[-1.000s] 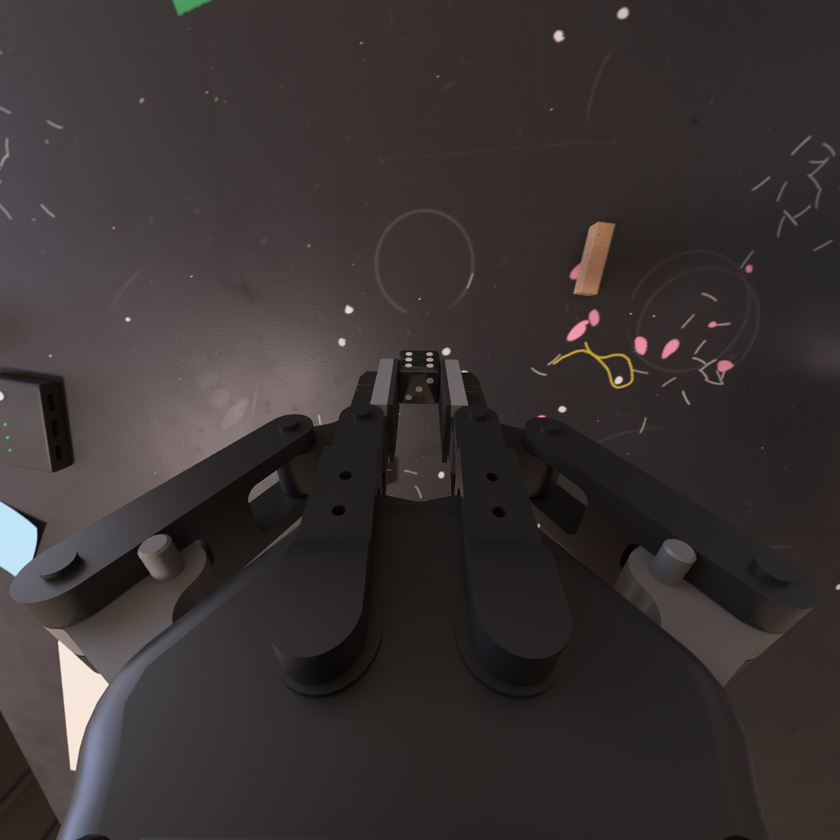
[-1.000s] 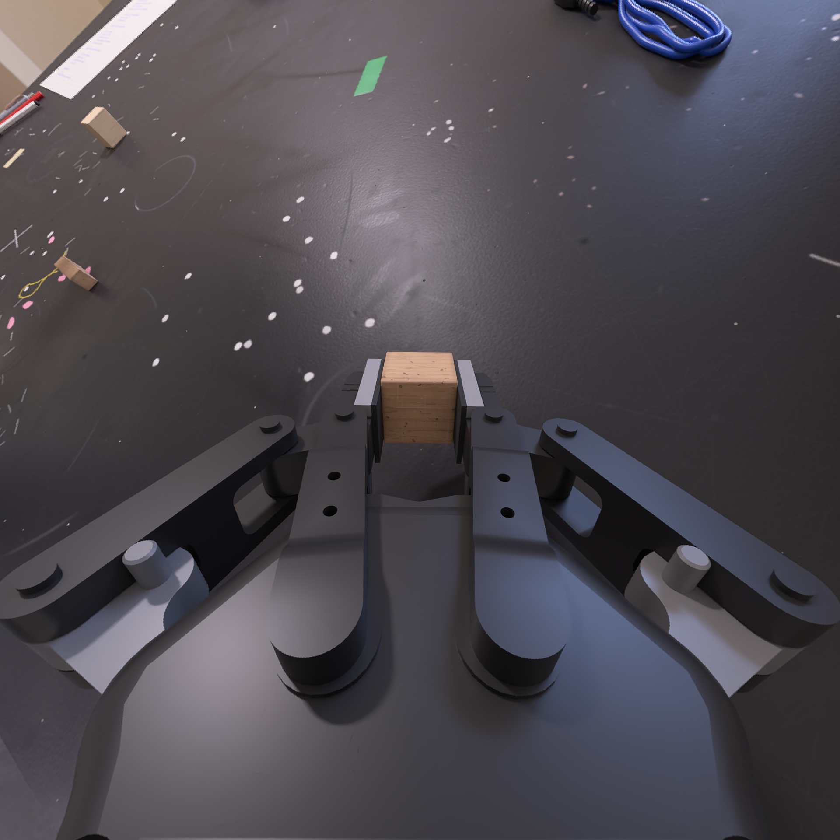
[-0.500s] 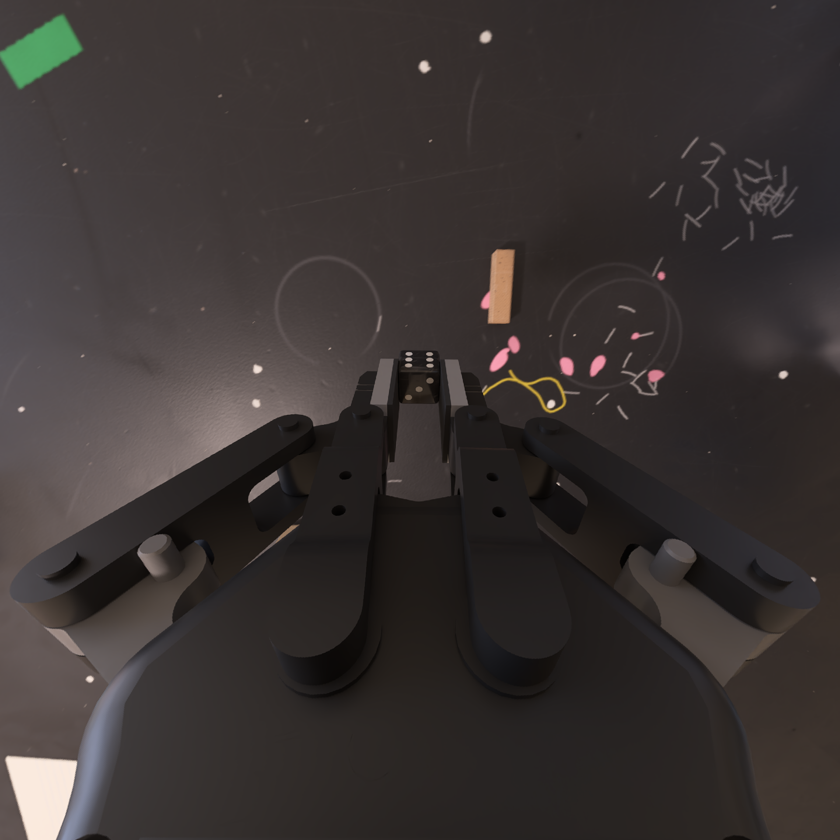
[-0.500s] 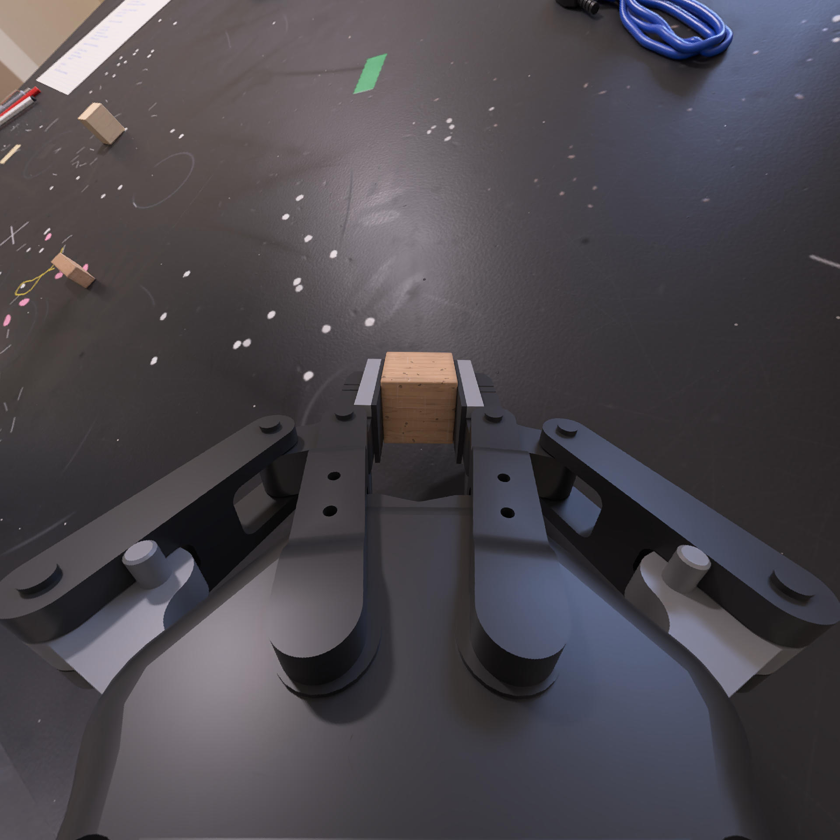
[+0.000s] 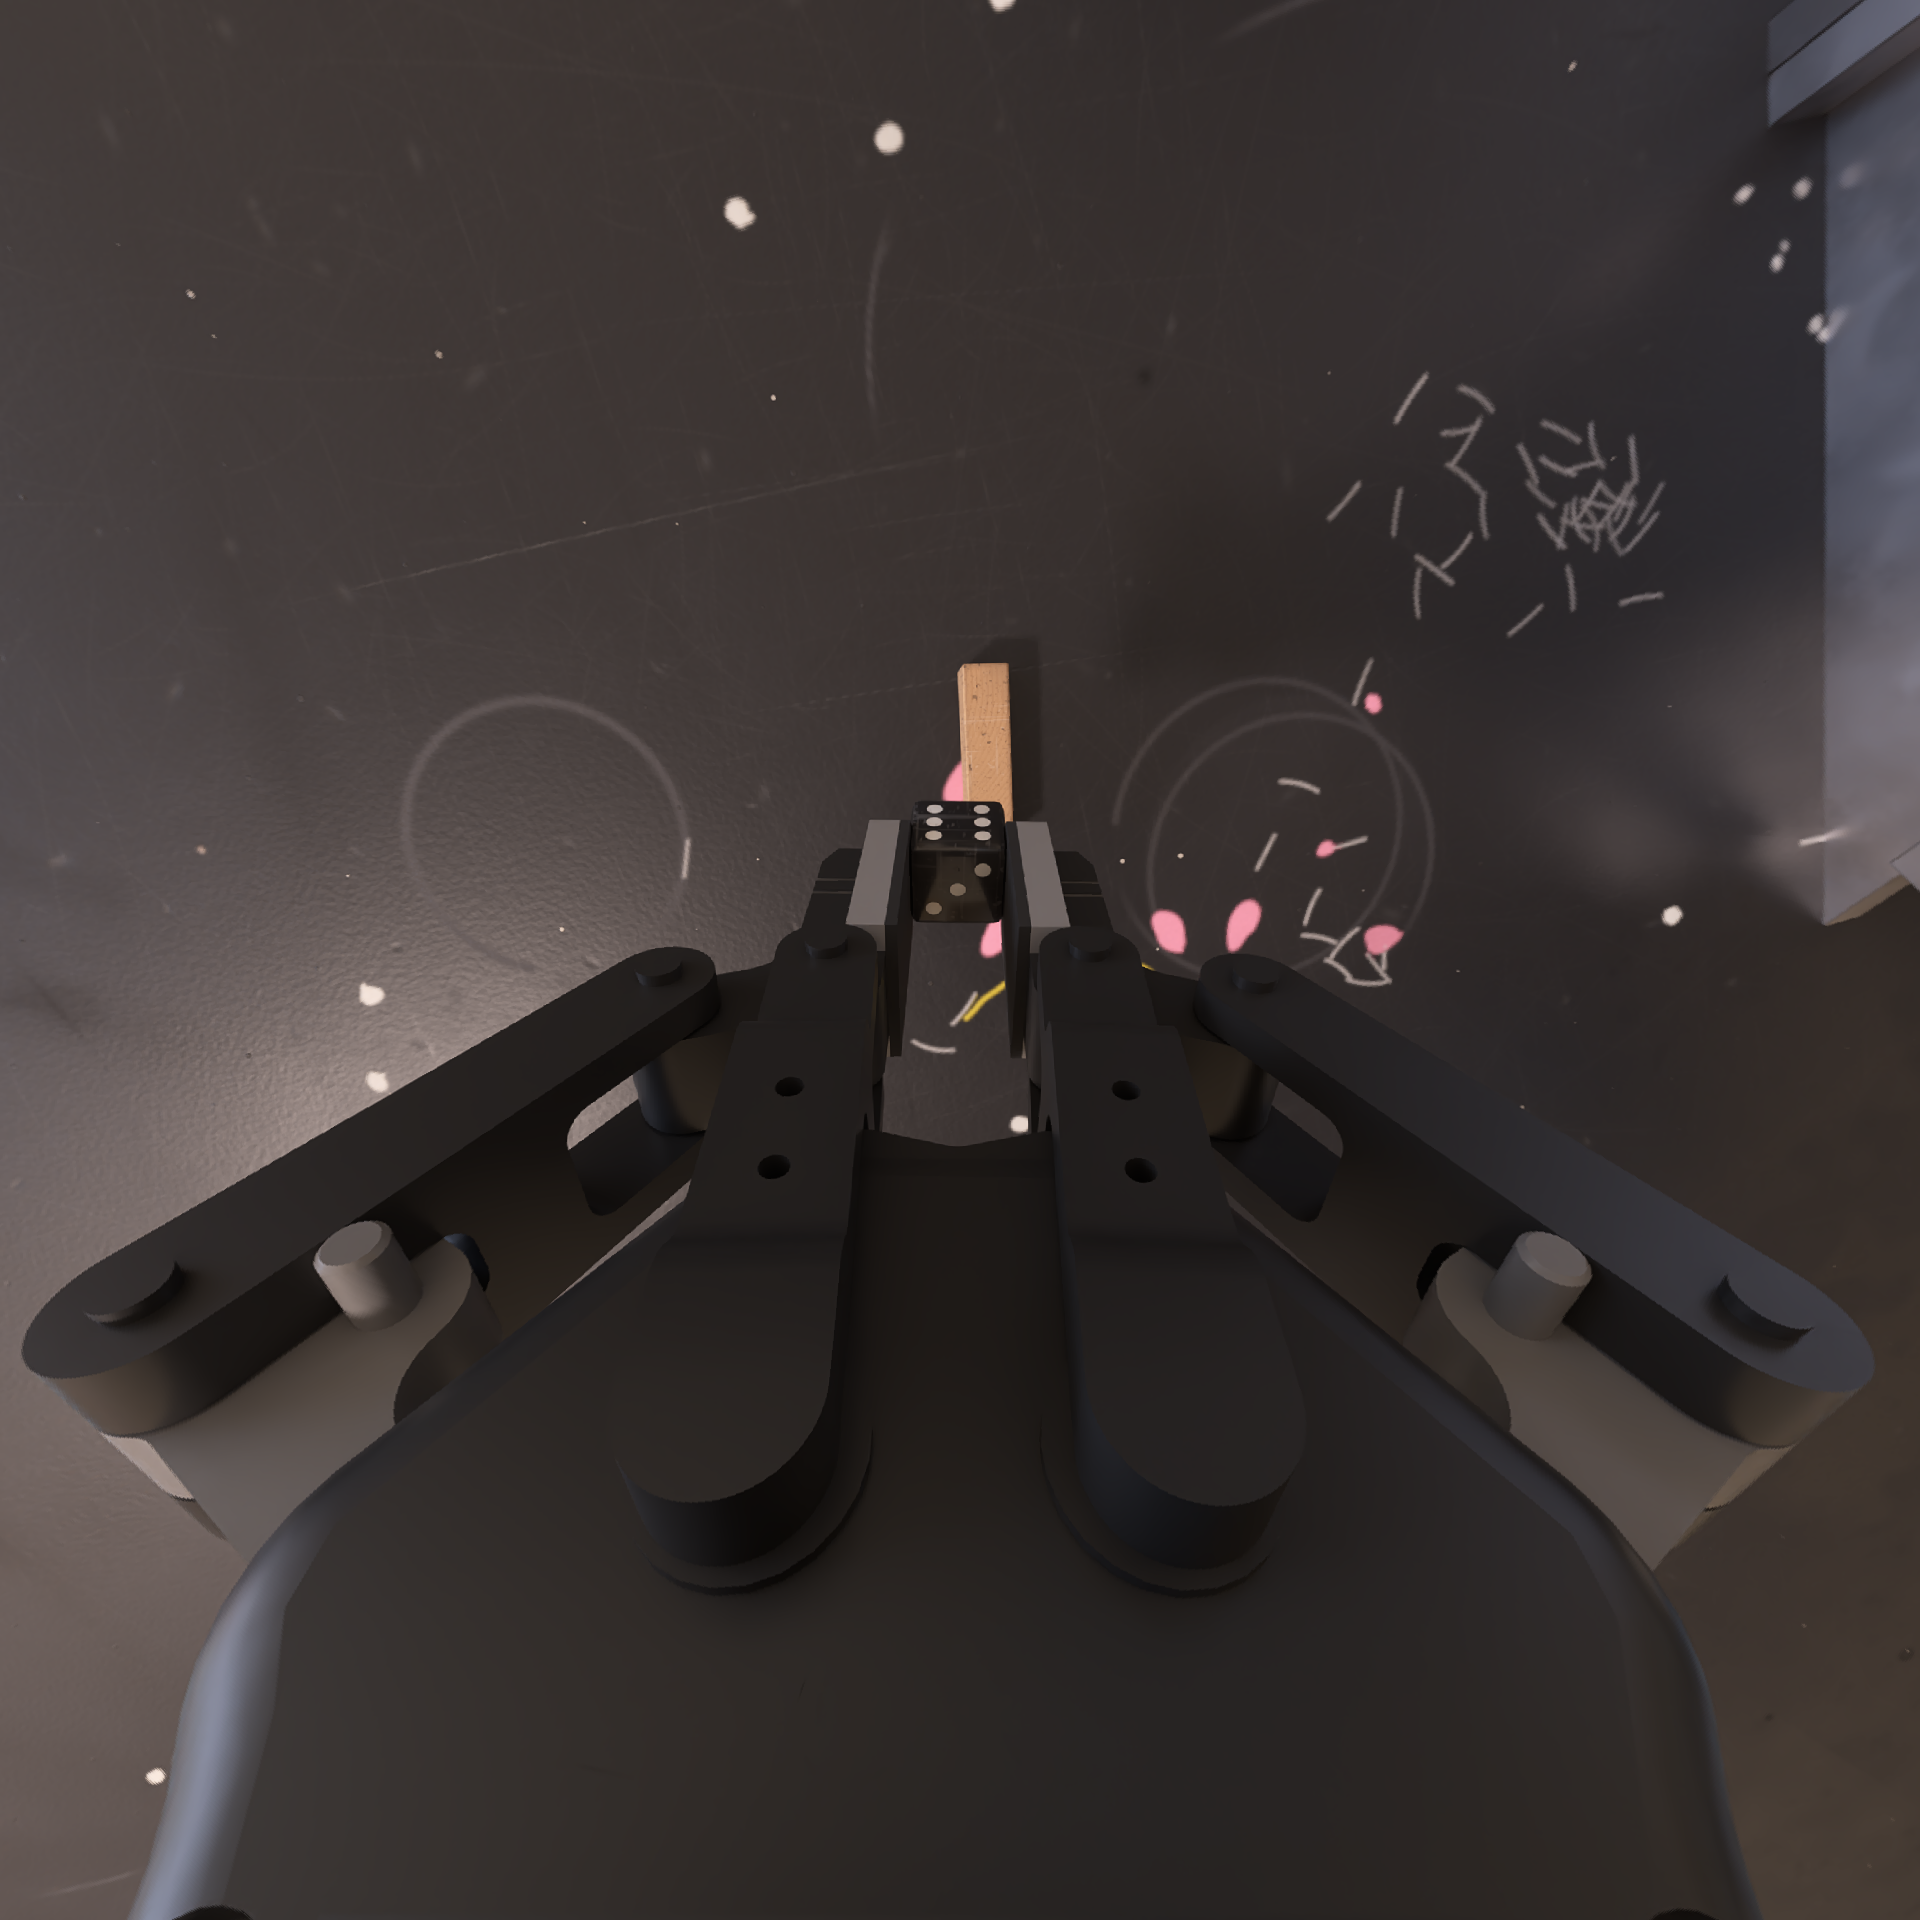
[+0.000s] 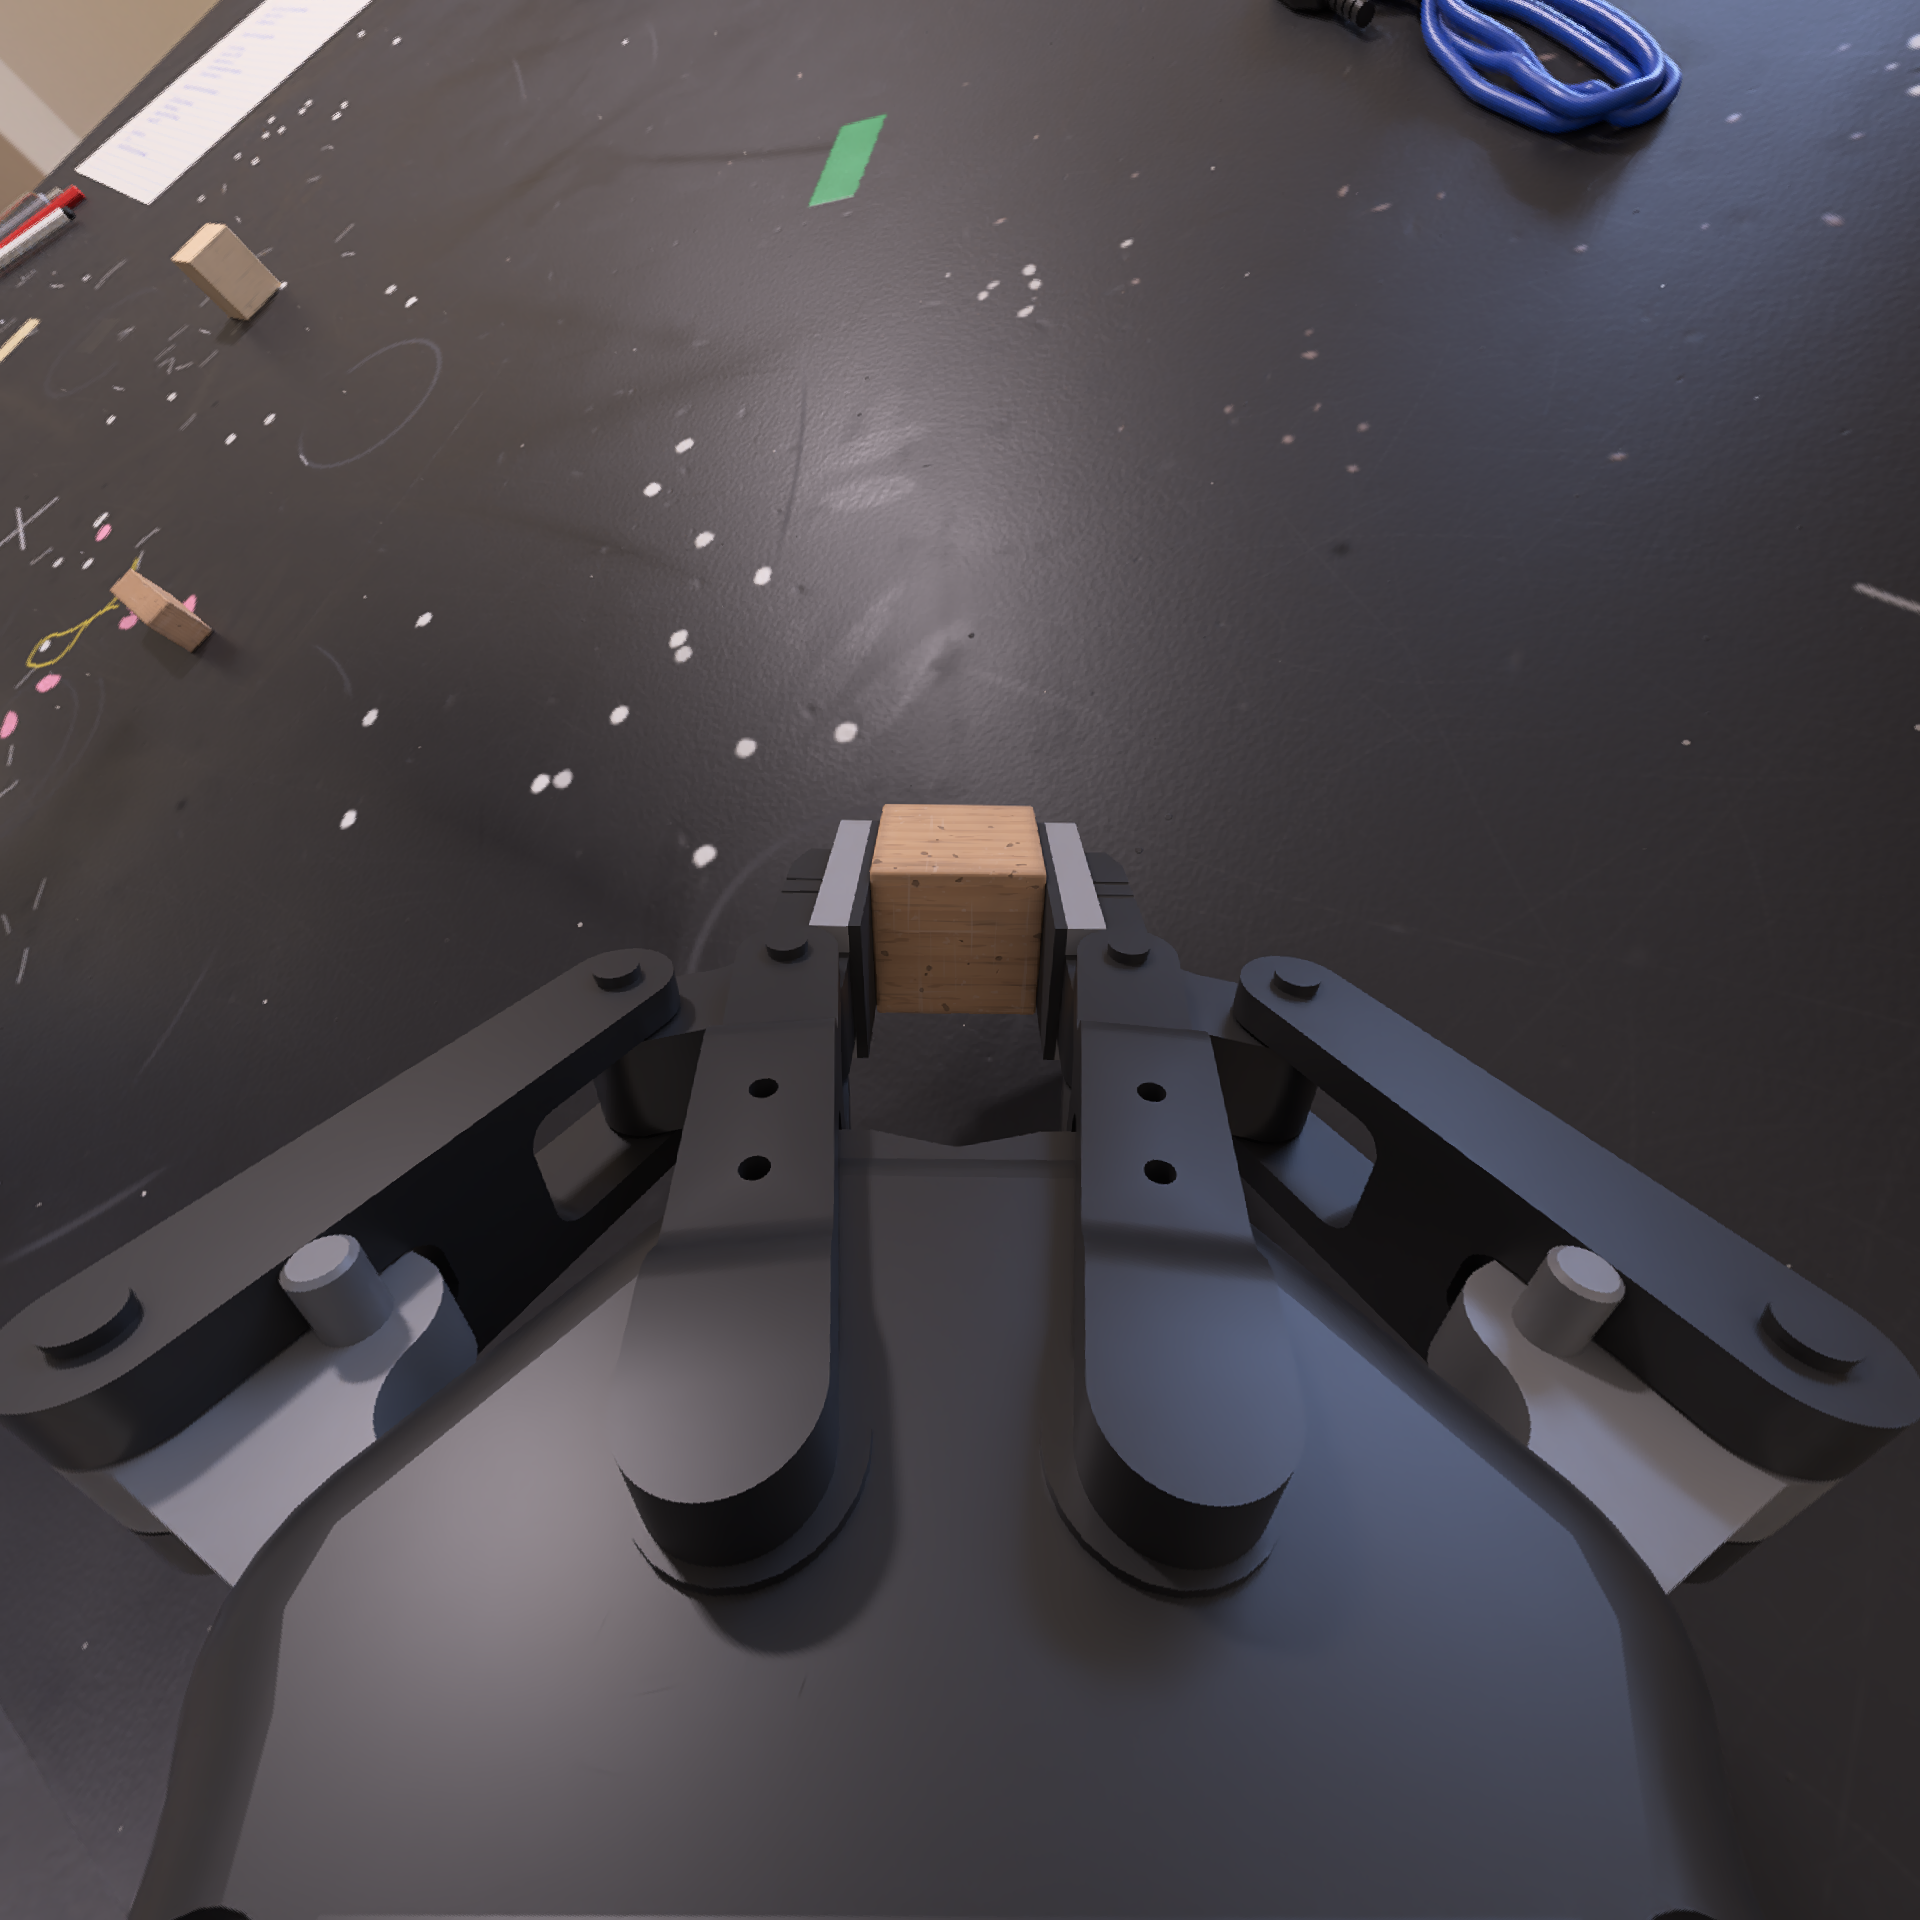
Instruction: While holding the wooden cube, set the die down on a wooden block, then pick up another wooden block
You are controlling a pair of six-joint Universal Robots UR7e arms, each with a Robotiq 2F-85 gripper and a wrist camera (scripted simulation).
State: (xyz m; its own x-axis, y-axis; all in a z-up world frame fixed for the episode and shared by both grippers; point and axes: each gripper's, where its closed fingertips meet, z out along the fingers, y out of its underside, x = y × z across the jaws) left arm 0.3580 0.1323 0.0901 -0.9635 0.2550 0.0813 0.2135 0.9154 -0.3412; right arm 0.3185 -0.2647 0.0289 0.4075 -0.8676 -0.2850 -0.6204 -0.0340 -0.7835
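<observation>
My left gripper (image 5: 958, 868) is shut on a black die (image 5: 958, 875) with pale pips, held above the dark table. A thin wooden block (image 5: 984, 743) lies on the table straight ahead, just beyond the die. My right gripper (image 6: 956, 904) is shut on a wooden cube (image 6: 956, 909), held above the table. In the right wrist view the thin wooden block (image 6: 161, 610) lies at the far left, and a second, paler wooden block (image 6: 225, 270) lies farther off at the upper left.
The dark table (image 5: 520, 416) bears chalk circles, scribbles, white dots and pink spots. A grey box edge (image 5: 1860, 520) stands at the right. In the right wrist view: a green tape strip (image 6: 849, 159), a coiled blue cable (image 6: 1553, 68), a white paper strip (image 6: 208, 94), pens (image 6: 36, 223).
My left gripper has moved right with the die, so the thin wooden block now lies straight ahead of it instead of off to the right. The right gripper has barely moved.
</observation>
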